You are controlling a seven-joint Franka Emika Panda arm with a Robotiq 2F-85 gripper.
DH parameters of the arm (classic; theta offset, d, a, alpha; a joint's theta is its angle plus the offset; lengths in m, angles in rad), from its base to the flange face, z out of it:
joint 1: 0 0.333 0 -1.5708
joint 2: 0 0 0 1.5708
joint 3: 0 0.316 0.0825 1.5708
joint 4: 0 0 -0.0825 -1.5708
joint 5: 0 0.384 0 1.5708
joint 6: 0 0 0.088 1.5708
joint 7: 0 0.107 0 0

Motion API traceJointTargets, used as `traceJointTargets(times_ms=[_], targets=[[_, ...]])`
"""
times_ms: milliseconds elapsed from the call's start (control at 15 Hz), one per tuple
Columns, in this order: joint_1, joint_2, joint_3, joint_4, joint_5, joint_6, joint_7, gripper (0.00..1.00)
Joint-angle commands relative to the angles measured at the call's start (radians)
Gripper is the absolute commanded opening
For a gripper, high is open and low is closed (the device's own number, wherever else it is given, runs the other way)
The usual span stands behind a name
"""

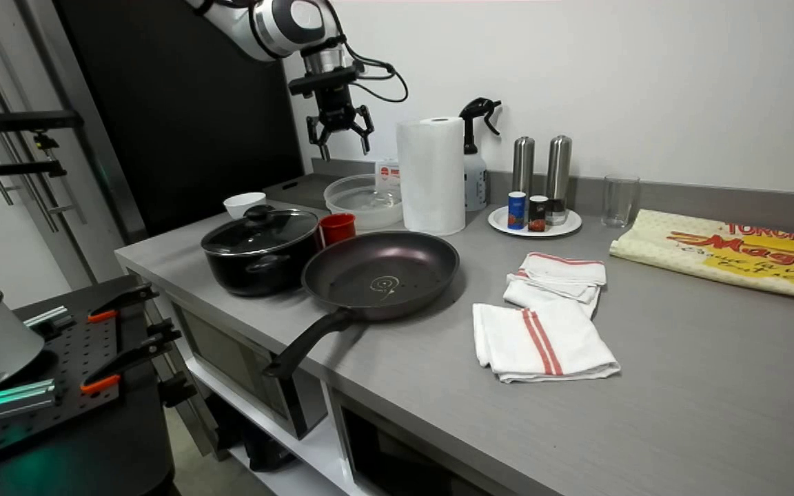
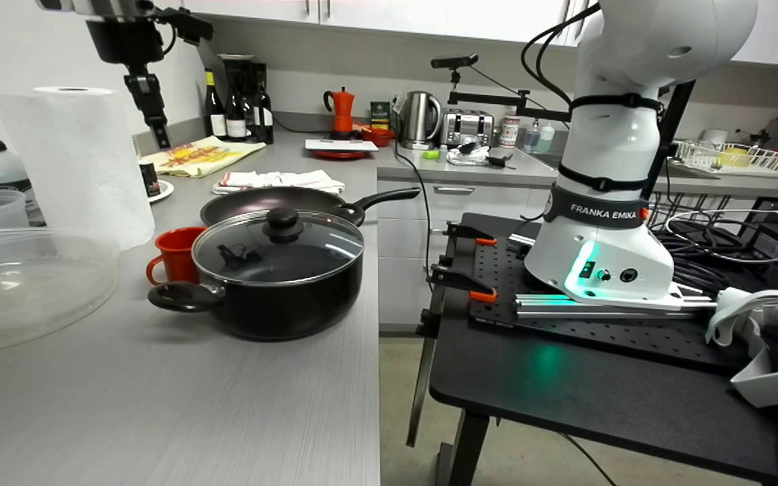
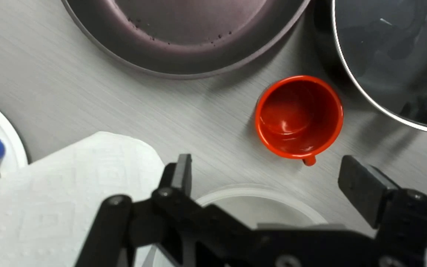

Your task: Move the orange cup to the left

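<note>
- Gripper (image 3: 269,178): wide, nothing held.
- Orange cup (image 3: 298,116): right of centre, wrist view, just beside lidded black pot (image 3: 391,66).
- Risk: tight gap; lowering off-centre could clip pot or tip cup.

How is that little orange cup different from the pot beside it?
Colour: the cup is a bright red-orange, while the pot is black. Size: the cup is much smaller and narrower than the pot. Top: the cup is open, so its inside shows, while the pot is covered by a glass lid with a dark knob. Both stand upright on the grey counter.
</note>
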Motion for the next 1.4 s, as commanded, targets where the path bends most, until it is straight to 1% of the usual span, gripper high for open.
traceJointTargets(times_ms=[0,200,467,733,933,1333], targets=[[0.022,0.085,0.029,0.082,-0.037,-0.031,-0.075,1.00],[0.051,0.144,0.040,0.129,-0.061,-0.054,-0.112,1.00],[0.100,0.222,0.040,0.216,-0.097,-0.117,-0.130,1.00],[0.125,0.279,0.049,0.283,-0.096,-0.150,-0.158,1.00],[0.127,0.302,0.053,0.295,-0.085,-0.140,-0.163,1.00],[0.124,0.322,0.056,0.278,-0.079,-0.118,-0.155,1.00]])
